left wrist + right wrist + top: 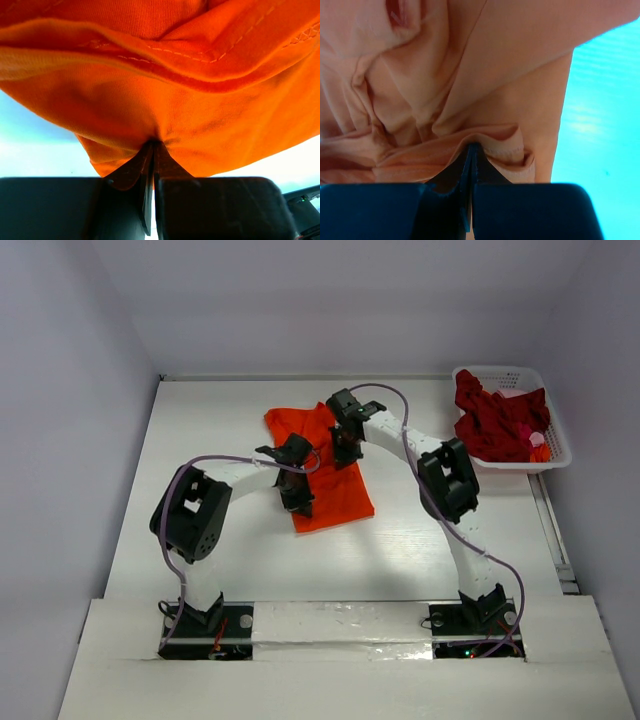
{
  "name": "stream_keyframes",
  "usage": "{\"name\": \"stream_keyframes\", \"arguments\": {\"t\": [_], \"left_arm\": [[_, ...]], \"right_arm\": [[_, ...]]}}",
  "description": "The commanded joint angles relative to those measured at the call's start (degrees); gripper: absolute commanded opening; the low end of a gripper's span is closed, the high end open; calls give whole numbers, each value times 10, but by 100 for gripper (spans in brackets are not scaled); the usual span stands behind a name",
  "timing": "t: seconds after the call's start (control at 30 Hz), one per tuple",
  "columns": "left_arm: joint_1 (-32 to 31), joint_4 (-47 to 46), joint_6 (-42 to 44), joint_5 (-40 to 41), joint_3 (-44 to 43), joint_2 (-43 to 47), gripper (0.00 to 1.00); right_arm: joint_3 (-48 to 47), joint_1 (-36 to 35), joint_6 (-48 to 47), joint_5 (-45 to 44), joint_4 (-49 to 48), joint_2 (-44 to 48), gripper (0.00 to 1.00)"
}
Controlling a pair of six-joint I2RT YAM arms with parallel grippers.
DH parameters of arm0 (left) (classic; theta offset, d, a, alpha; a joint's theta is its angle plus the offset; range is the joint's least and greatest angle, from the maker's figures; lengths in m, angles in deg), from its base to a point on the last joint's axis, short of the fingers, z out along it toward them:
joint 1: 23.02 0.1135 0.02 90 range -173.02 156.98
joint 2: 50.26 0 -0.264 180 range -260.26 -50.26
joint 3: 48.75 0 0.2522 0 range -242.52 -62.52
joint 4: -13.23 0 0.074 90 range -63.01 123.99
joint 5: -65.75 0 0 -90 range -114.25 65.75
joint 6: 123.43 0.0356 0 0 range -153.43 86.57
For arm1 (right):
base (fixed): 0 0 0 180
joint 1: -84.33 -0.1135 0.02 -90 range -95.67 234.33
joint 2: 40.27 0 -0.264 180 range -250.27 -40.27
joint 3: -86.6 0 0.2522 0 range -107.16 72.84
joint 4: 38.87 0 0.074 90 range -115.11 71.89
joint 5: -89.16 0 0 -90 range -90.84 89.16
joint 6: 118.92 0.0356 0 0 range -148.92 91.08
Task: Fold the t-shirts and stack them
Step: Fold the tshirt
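Pinching bright orange cloth t-shirt (pixel 338 498) at white table (pixel 210 440) centre, left gripper (pixel 298 492) and right gripper (pixel 346 448) both clamped on fabric; fold looks unfinished. Dark red cloth t-shirt (pixel 492 418) lies crumpled in white plastic lattice basket (pixel 557 432), far right corner; nothing stacked.

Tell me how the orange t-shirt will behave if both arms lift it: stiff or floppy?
Probably floppy: the orange t-shirt bunches into soft folds where each pair of jaws pinches it, so unheld parts should sag. Likely light: thin cloth, with hems curling in the wrist views. Pushed, it would probably wrinkle rather than slide flat.
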Motion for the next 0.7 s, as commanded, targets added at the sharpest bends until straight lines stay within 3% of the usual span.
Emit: {"name": "stream_keyframes", "arguments": {"t": [0.0, 0.33, 0.6, 0.67], "left_arm": [[-8, 17, 0, 8, 34, 0, 0], [-13, 7, 2, 7, 77, 12, 0], [-13, 81, -11, 51, 38, 118, 0], [-8, 98, -16, 91, 6, 150, 0]], "right_arm": [[-42, 16, -8, -8, 14, -15, 0], [-83, 61, -22, -9, 26, -23, 0], [-63, 72, -36, -5, 19, 61, 0], [-51, 72, -40, -11, 17, 86, 11]]}}
